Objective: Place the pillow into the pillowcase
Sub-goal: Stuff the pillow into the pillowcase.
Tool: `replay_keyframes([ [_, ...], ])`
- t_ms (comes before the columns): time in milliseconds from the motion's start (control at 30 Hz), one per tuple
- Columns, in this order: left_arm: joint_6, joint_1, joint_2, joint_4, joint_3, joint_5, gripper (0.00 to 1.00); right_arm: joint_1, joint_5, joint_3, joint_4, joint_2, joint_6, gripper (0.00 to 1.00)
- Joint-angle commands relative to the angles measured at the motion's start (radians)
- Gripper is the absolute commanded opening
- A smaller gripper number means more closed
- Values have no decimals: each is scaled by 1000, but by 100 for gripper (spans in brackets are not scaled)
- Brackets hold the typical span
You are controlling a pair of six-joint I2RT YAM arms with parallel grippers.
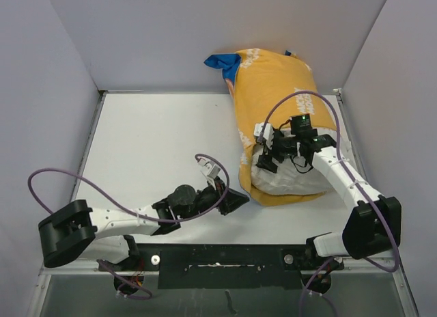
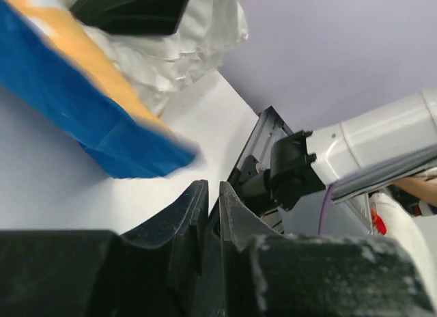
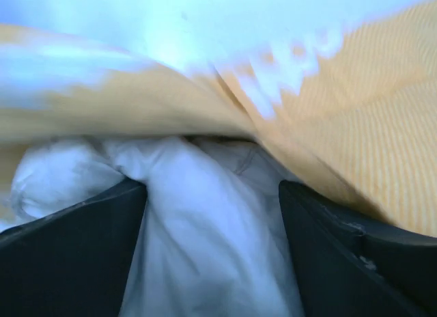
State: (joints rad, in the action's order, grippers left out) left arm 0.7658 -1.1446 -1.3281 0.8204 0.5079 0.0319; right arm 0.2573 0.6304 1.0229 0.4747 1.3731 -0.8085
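Observation:
The pillowcase [image 1: 273,91] lies mustard-yellow side up at the back right, with a blue corner at its far end. The white pillow [image 1: 290,180] is mostly inside it, and its near end bulges out of the opening. My right gripper [image 1: 268,158] sits at that opening. In the right wrist view its jaws [image 3: 213,194] stand apart on either side of a thick fold of the pillow [image 3: 205,249] under the yellow edge [image 3: 355,126]. My left gripper [image 1: 239,199] is shut and empty, raised above the table just left of the opening. The left wrist view shows its closed tips [image 2: 213,186], the case's blue edge [image 2: 102,132] and the pillow [image 2: 177,50].
Grey walls enclose the white table [image 1: 157,146] at the back and on both sides. The right arm [image 1: 348,180] runs along the table's right edge and also shows in the left wrist view [image 2: 355,153]. A black mounting bar [image 1: 218,259] lies at the near edge.

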Motion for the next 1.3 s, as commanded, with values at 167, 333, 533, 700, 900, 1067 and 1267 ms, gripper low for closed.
replay_keyframes([
  [167,-49,-27,322,-301,-103,-217,54,15,370,419,853,-101,-481,95],
  [333,-1,-41,335,-306,-150,-304,97,64,195,299,823,-282,-620,98],
  [533,-23,134,140,-193,-73,-161,98,49,-122,103,641,-322,-703,98],
  [700,-13,208,-125,-51,59,-70,98,34,-247,-82,328,-321,-632,98],
  [900,-50,214,-394,26,212,-72,92,3,-262,-244,32,-311,-516,88],
  [1067,-88,255,-502,159,258,-46,15,-25,-183,-210,11,-307,-401,41],
  [1267,-116,274,-396,225,175,119,0,-27,-244,-124,-45,-271,-299,0],
])
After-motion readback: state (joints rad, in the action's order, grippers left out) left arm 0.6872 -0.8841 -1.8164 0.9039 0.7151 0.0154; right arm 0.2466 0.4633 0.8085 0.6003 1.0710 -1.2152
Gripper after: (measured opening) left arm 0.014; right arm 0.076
